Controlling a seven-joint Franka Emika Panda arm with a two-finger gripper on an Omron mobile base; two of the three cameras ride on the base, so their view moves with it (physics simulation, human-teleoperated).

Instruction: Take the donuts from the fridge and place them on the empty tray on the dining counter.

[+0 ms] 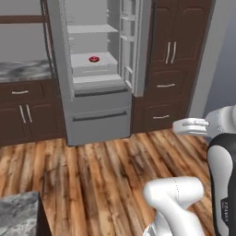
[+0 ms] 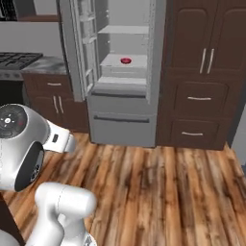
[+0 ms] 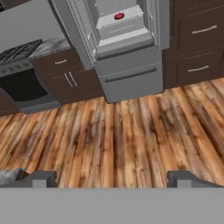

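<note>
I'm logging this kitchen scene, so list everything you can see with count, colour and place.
donut: one, red-frosted, on a middle shelf inside the fridge
fridge: one, grey, doors open, lower drawers shut, between the cabinets
cabinets: several, dark brown with light handles, either side of the fridge
stove: one, dark burners, on the marbled worktop left of the fridge
oven: one, dark-fronted, under the stove
floor: brown wood planks
gripper: one, dark finger tips, open, holding nothing, back from the fridge over the floor
</note>
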